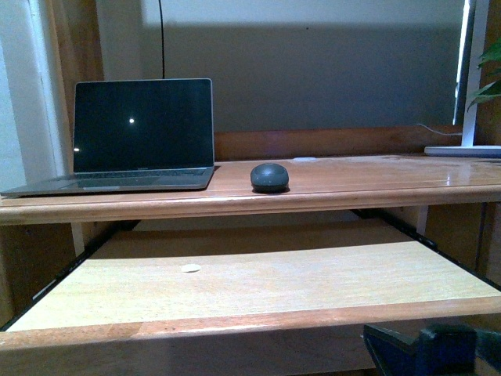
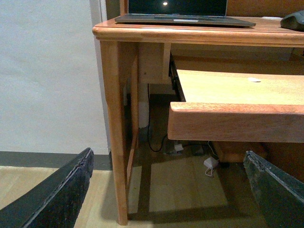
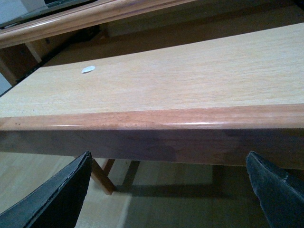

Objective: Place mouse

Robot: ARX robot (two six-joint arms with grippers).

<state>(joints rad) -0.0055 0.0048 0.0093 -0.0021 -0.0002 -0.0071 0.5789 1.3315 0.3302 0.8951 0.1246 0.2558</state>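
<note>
Risks shoving the mouse (image 1: 269, 176) across the glossy desk top (image 1: 368, 178) toward the laptop (image 1: 143, 129) if approached off-centre; may also clip the desk top's front edge when rising from below the pull-out shelf (image 1: 258, 286). Looks smooth, domed, dark blue-grey and cordless, so probably slips out of a shallow pinch. Sits near that front edge, just right of the laptop, ungrasped. Shows left gripper (image 2: 168, 190) and right gripper (image 3: 168, 192) spread wide, holding nothing.
</note>
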